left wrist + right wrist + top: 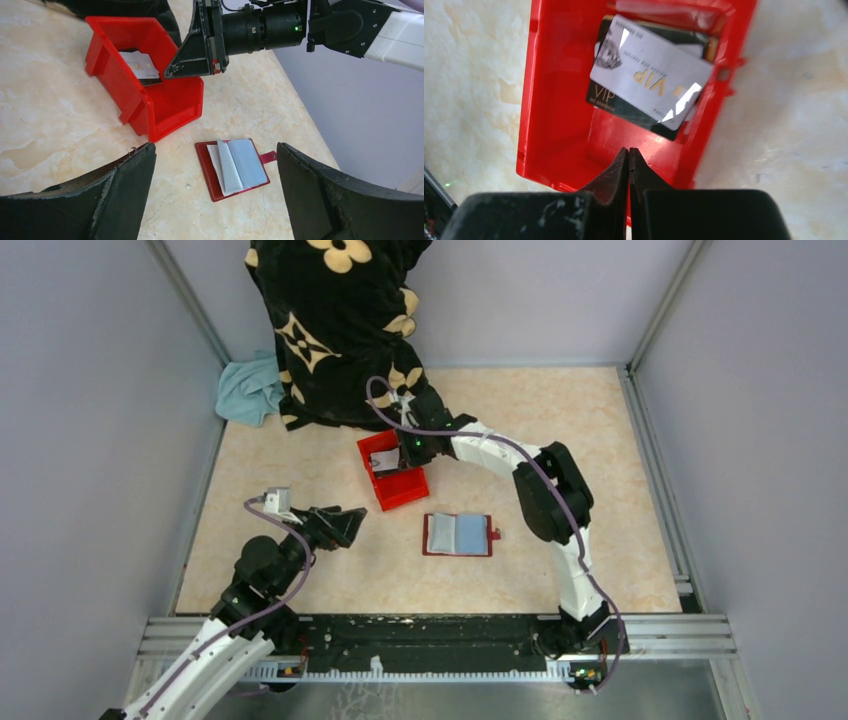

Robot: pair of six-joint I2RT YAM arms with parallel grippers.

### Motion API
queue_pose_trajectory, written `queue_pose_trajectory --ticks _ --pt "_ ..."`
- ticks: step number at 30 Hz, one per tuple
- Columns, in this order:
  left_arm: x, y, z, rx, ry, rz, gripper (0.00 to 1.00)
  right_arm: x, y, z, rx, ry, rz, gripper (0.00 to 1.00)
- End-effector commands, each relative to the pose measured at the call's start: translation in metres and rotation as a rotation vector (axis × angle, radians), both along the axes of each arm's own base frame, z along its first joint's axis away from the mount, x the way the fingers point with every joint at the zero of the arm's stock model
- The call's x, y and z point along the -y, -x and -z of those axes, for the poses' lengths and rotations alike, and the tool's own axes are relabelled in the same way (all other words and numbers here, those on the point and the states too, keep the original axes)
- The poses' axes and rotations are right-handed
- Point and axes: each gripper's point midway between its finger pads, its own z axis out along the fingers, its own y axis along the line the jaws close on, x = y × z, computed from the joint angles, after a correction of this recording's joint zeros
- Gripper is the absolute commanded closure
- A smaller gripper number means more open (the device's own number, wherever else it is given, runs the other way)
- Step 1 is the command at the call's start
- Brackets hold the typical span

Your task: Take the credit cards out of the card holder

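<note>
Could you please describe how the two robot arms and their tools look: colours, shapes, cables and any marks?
Both arms have white shells with black joints. A purple cable runs along the right arm; a similar one loops at the left arm. The left tool and right tool are black, with wedge-shaped fingers whose surface is scratched. A green light glows on the right wrist.

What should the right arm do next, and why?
Probably lift the right gripper off the red box and move to the open wallet: it is shut and empty, cards lie in the box, and pale sleeves show in the wallet.
</note>
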Motion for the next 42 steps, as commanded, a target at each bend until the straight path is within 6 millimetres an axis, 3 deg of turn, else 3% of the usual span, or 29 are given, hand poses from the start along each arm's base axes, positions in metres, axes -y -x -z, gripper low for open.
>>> queue_pose_trajectory --ticks 1,11,24,30,35,39,42 --pt "0.002 -0.001 -0.002 -0.031 0.006 0.002 0.05 -0.017 0.010 -0.023 0.122 -0.002 -0.025 1.00" --pt "0.006 -0.001 0.001 -0.031 0.000 0.020 0.04 -0.005 0.023 0.018 0.079 0.069 -0.008 1.00" --pt "0.006 -0.001 0.004 -0.038 -0.010 0.020 0.04 -0.018 0.002 0.015 0.117 0.072 0.005 1.00" --pt "0.003 0.000 0.005 -0.048 -0.024 0.010 0.03 -0.028 -0.013 -0.009 0.166 0.047 0.006 1.00" --pt "0.005 0.001 0.009 -0.051 -0.036 0.028 0.03 -0.025 -0.008 -0.038 0.223 -0.005 0.007 1.00" --pt "0.015 0.001 0.012 -0.035 -0.080 0.082 0.14 -0.005 0.000 -0.062 0.306 -0.040 0.054 1.00" --pt "0.029 0.001 0.016 -0.058 -0.110 0.149 0.23 0.024 0.006 -0.082 0.419 -0.085 0.166 1.00"
